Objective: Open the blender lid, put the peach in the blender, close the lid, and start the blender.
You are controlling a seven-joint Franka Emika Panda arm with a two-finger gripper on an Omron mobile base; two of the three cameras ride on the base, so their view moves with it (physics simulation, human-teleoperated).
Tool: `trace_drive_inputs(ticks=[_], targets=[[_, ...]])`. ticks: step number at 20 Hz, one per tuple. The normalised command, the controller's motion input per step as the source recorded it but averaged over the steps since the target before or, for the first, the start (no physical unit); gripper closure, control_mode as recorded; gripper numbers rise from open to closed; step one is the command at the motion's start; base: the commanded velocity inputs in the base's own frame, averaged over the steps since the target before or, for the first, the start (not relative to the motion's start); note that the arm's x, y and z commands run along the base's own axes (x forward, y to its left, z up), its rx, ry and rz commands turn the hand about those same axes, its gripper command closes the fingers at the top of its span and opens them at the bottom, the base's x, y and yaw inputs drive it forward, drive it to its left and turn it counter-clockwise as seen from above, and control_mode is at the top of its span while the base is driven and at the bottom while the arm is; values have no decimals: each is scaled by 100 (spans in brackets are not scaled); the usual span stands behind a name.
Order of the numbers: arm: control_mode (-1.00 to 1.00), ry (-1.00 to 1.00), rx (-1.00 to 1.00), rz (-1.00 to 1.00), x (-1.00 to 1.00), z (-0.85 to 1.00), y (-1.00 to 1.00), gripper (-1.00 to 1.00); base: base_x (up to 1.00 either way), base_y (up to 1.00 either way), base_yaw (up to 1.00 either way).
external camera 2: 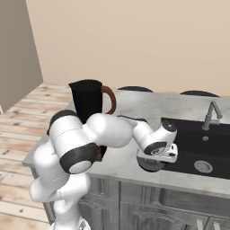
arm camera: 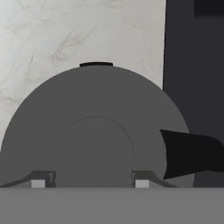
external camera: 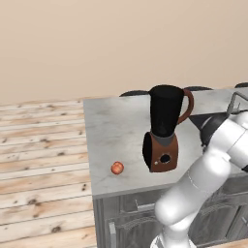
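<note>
The blender (external camera: 163, 131) stands on the grey counter (external camera: 116, 131), its dark jar (external camera 2: 87, 102) uncovered at the top. The blender lid (arm camera: 96, 113), a round dark grey disc, is beneath my hand by the left edge of the sink. My gripper (arm camera: 92, 179) is shut on the lid's raised centre, one finger on each side. From the right base view the gripper (external camera 2: 158, 156) is low over the counter with the lid (external camera 2: 150, 166) under it; whether the lid touches the counter I cannot tell. The peach (external camera: 116, 168) lies near the counter's front edge, left of the blender.
A black sink (external camera 2: 202, 148) with a grey faucet (external camera 2: 210, 114) is set in the counter right of my hand. My own arm (external camera 2: 108, 132) reaches across in front of the blender. Wooden floor (external camera: 43, 145) lies beyond the counter's left end.
</note>
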Motion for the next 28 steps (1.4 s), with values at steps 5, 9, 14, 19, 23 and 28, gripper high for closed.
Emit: trace_drive_inputs(ticks=[5,9,14,19,23,28], targets=[[-100,0,2,1,1,-12,31,-100,0,0,0],[-100,0,0,0,-2,-1,35,-100,0,0,0],[-100,0,0,0,0,7,22,-100,0,0,0],[-100,-2,0,0,0,38,4,-100,0,0,0],[-100,-10,0,0,-33,80,1,-100,0,0,0],[-100,-18,-1,-3,-83,83,38,-100,0,0,0]])
